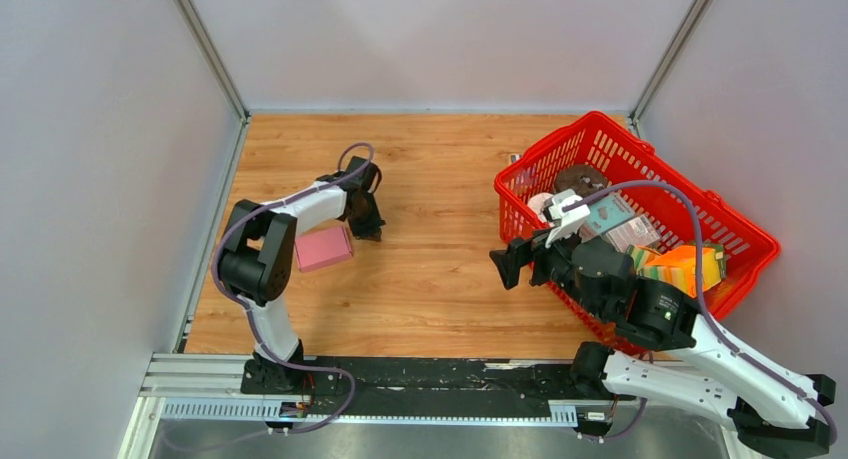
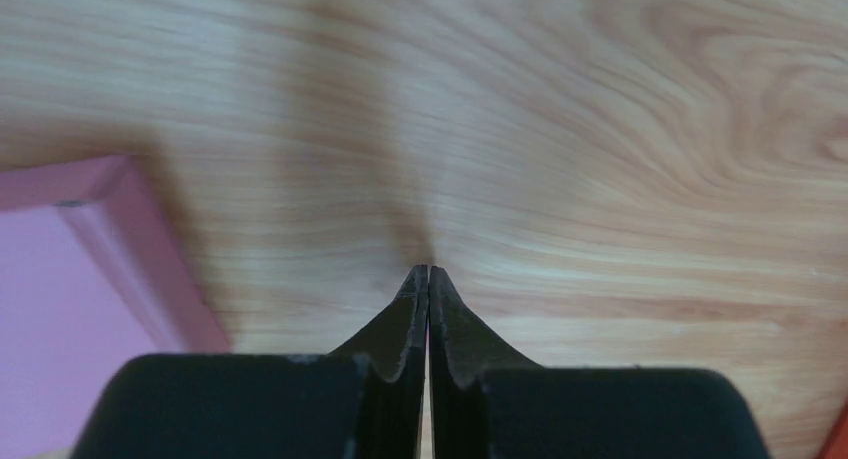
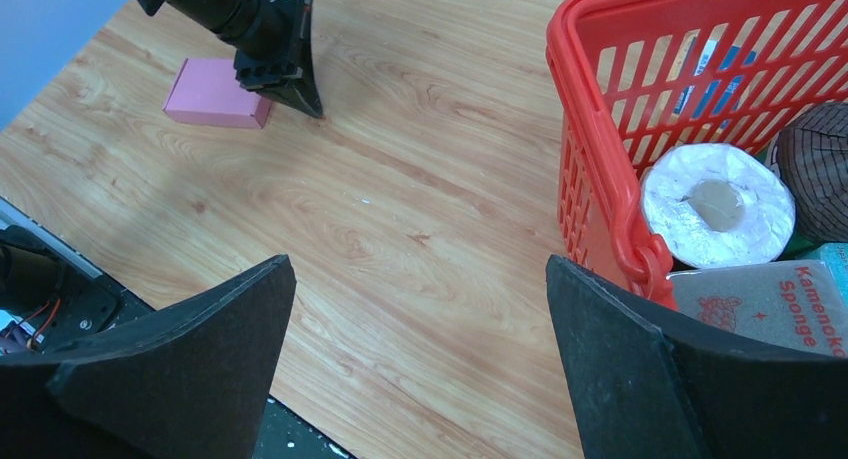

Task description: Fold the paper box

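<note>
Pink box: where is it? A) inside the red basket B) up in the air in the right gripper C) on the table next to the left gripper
C: the pink box lies flat on the table, right beside the shut left gripper.

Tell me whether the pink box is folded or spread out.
Folded. The pink box sits as a compact closed block with side walls; no loose tabs show.

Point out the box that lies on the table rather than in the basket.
The pink paper box, flat on the wood beside the left gripper. The teal box and the orange box sit inside the red basket.
</note>
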Robot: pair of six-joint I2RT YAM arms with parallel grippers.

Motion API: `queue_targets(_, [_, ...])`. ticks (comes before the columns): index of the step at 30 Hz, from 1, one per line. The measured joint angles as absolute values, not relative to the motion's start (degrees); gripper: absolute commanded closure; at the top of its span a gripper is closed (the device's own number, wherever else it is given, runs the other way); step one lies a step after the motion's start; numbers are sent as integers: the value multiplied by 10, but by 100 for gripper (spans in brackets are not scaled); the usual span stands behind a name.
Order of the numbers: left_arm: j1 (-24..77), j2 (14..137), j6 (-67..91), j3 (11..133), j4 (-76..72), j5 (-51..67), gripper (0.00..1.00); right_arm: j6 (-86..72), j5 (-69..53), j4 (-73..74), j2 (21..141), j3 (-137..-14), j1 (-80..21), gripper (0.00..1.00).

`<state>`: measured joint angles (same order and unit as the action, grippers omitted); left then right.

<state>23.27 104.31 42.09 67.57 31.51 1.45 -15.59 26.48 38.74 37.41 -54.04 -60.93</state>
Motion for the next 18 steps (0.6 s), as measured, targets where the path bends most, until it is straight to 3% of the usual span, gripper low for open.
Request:
queue_targets(10, [38, 986, 502, 558, 238, 88, 100, -156, 264, 387, 370, -540, -609, 0])
queue_targets(18, [-115, 886, 512, 473, 247, 58, 100, -156, 255, 387, 384, -544, -609, 0])
